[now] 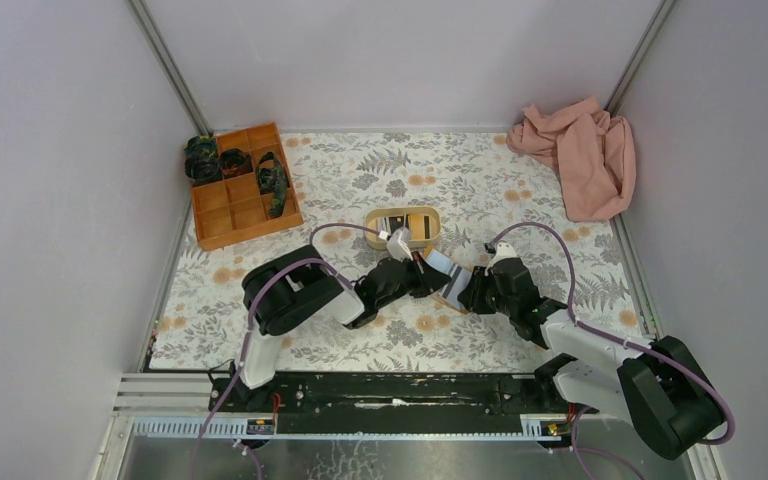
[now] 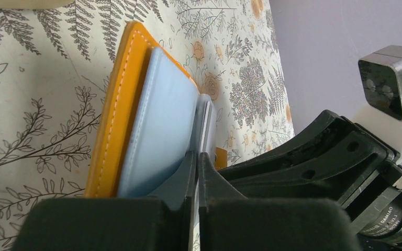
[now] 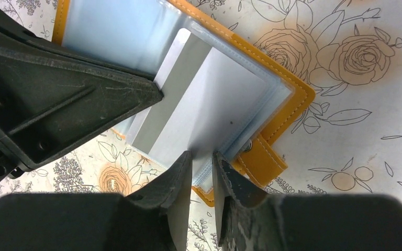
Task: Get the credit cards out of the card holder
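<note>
Left gripper: the left gripper [image 2: 197, 157] has its jaws brought together, pinching the edge of a credit card [image 2: 205, 124] that sticks out of the card holder.
Left gripper's contact: in the right wrist view its dark fingertip meets the middle of the edge of the pale grey card [image 3: 170, 99], which is partly out of its sleeve.
Right gripper: the right gripper [image 3: 201, 155] has its jaws a narrow gap apart, straddling the edge of the clear sleeves [image 3: 241, 89]. Whether they press on the plastic cannot be told.
Card holder, place: the card holder [image 1: 452, 292] lies on the floral tablecloth [image 1: 360, 180] between the two grippers, at mid-table, just nearer than the beige oval tray [image 1: 402, 213].
Card holder, lie: it is open, with the light blue inside facing up and the orange-tan cover [image 3: 293, 99] underneath.
Card holder, pointing: the snap tab [image 3: 264, 159] juts out on the side next to the right gripper. The pinched card comes out on the side toward the left gripper.
Card holder, long axis: from above it runs aslant, from far-left to near-right, though the arms cover much of it.
Farther off: an orange compartment box [image 1: 245, 190] sits at the far left, and a pink cloth [image 1: 582, 155] lies bunched in the far right corner. Both are well apart from the holder.
</note>
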